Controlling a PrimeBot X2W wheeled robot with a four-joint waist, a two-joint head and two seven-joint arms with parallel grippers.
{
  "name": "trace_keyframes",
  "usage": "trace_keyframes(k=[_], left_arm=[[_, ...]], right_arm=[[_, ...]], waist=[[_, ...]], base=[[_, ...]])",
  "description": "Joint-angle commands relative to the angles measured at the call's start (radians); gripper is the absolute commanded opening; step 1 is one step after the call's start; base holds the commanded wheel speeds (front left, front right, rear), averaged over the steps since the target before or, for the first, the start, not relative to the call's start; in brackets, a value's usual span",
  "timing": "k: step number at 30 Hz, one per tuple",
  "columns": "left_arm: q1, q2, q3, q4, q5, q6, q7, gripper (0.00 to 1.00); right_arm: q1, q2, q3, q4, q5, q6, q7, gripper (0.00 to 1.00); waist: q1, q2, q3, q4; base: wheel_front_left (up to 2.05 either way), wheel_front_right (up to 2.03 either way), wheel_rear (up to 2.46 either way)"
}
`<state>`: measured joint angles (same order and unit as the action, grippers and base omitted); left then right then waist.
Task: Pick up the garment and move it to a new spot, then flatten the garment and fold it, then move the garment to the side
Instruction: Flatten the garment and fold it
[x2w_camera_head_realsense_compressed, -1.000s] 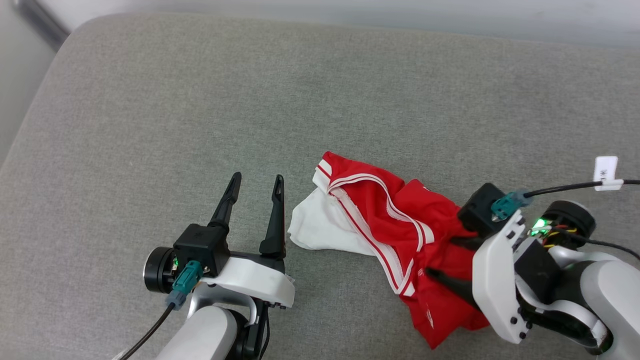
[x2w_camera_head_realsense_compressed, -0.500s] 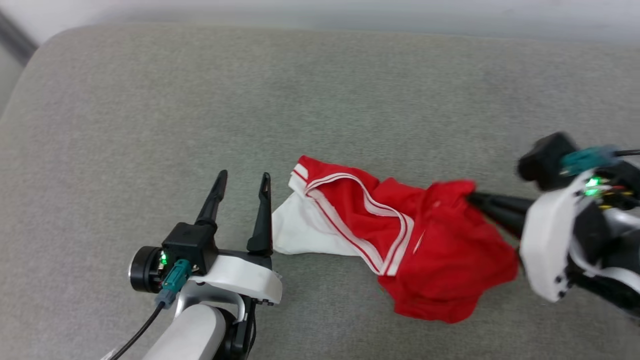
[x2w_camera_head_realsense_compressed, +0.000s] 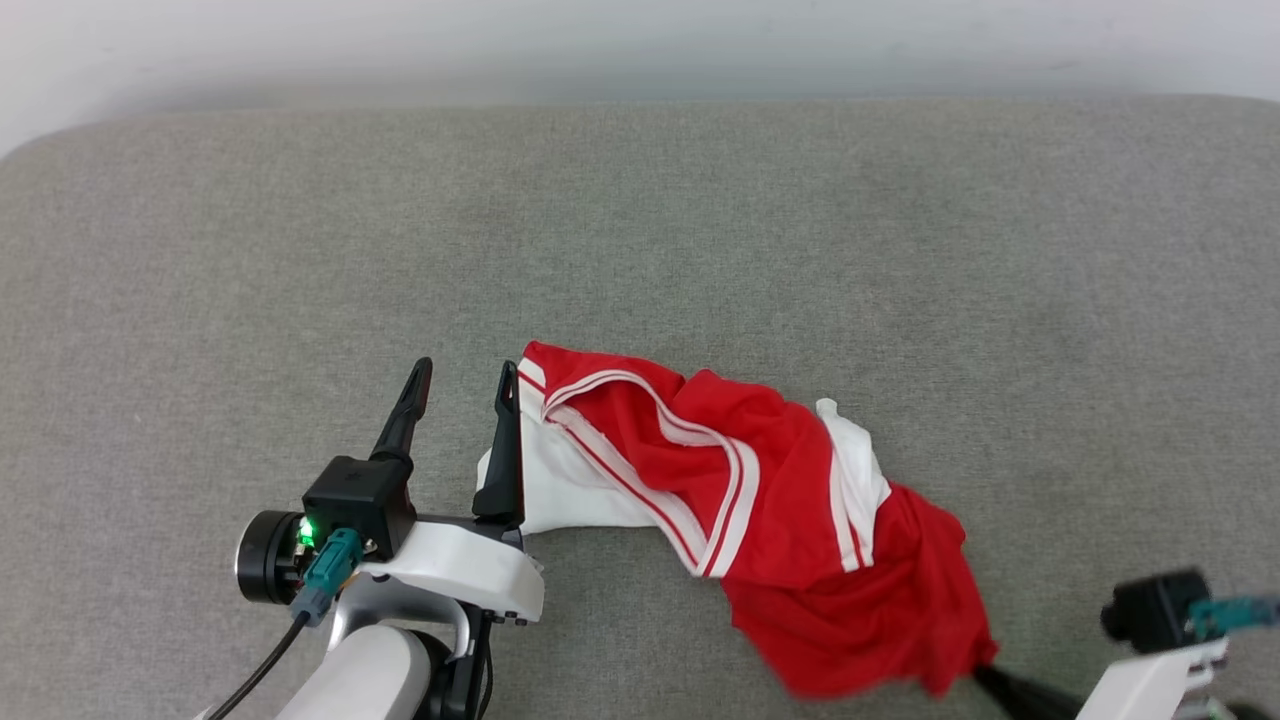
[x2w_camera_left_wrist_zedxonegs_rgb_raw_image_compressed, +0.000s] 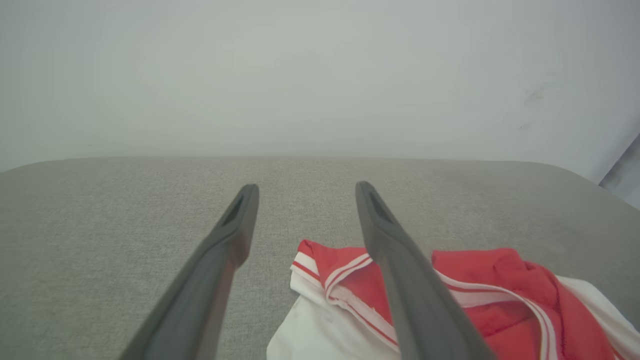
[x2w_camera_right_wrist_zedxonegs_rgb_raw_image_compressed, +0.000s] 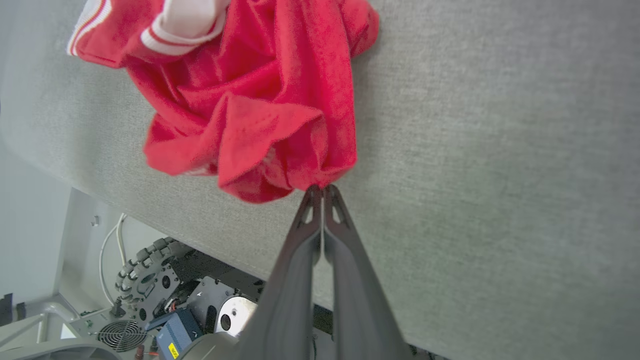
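**left tool** (x2w_camera_head_realsense_compressed: 467, 365): the two dark fingers stand wide apart and hold nothing. in the head view they point away from the robot. the right-hand finger (x2w_camera_head_realsense_compressed: 503, 440) lies along the white sleeve end of the garment (x2w_camera_head_realsense_compressed: 790, 520); whether it touches the cloth cannot be told. in the left wrist view the same finger crosses in front of the striped trim, and bare grey fabric shows between the two fingers.

**right tool** (x2w_camera_right_wrist_zedxonegs_rgb_raw_image_compressed: 320, 189): the fingers are pressed together, tip to tip, and pinch a gathered red edge of the garment. in the right wrist view the cloth bunches in folds from the pinch point. in the head view this tool enters at the lower right corner, and its dark fingers meet the garment's near right corner.

**garment**: a red shirt with white sleeves and white-and-red striped trim. it lies crumpled on the worktop (x2w_camera_head_realsense_compressed: 700, 220), in the near half, stretched in a band from the left tool down to the right tool. one white sleeve sits at the left end, another white part shows near the middle, and the red body hangs in folds at the right end – slightly blurred there.

**worktop**: covered in grey woven fabric with rounded corners; a pale wall (x2w_camera_left_wrist_zedxonegs_rgb_raw_image_compressed: 320, 75) stands behind it. below its near edge, the right wrist view shows the robot's base (x2w_camera_right_wrist_zedxonegs_rgb_raw_image_compressed: 150, 270) – a wheel, a fan grille and cables.
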<state>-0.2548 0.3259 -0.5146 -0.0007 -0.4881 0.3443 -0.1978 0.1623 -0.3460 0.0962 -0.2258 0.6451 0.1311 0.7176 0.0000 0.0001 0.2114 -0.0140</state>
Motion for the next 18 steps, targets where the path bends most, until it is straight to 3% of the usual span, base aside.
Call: trace_keyframes(k=[1, 3, 4, 5, 9, 18], left_arm=[[0.002, 0.002, 0.000, -0.004, 0.001, 0.000, -0.002, 1.00], [0.006, 0.004, -0.003, -0.002, 0.000, 0.000, 0.001, 1.00], [0.009, 0.007, -0.004, -0.002, -0.001, 0.000, 0.004, 1.00], [0.012, 0.011, -0.004, -0.003, -0.002, 0.001, 0.006, 1.00], [0.019, 0.018, -0.005, -0.005, -0.004, 0.005, 0.013, 1.00], [0.025, 0.030, -0.006, -0.015, 0.000, 0.019, 0.022, 1.00]], right_arm=[[0.015, 0.024, -0.010, 0.009, 0.003, -0.001, -0.010, 0.00], [0.047, 0.072, -0.023, 0.045, -0.006, -0.001, -0.026, 0.06], [0.053, 0.094, -0.019, 0.057, -0.006, -0.001, -0.037, 0.68], [0.052, 0.102, -0.019, 0.065, -0.016, -0.001, -0.055, 1.00], [0.029, 0.112, -0.032, 0.051, -0.014, -0.001, -0.122, 1.00], [-0.075, 0.012, -0.062, -0.078, -0.052, -0.001, -0.133, 1.00]], waist=[[0.0000, -0.0001, -0.004, -0.003], [0.0000, -0.0001, -0.014, -0.007], [0.0000, -0.0001, -0.018, -0.009], [0.0000, -0.0001, -0.020, -0.011], [0.0000, -0.0001, -0.031, -0.017], [0.0000, -0.0001, -0.044, -0.018]], base=[[0.00, 0.00, 0.00], [0.00, 0.00, 0.00], [0.00, 0.00, 0.00], [0.00, 0.00, 0.00], [0.00, 0.00, 0.00], [0.00, 0.00, 0.00]])
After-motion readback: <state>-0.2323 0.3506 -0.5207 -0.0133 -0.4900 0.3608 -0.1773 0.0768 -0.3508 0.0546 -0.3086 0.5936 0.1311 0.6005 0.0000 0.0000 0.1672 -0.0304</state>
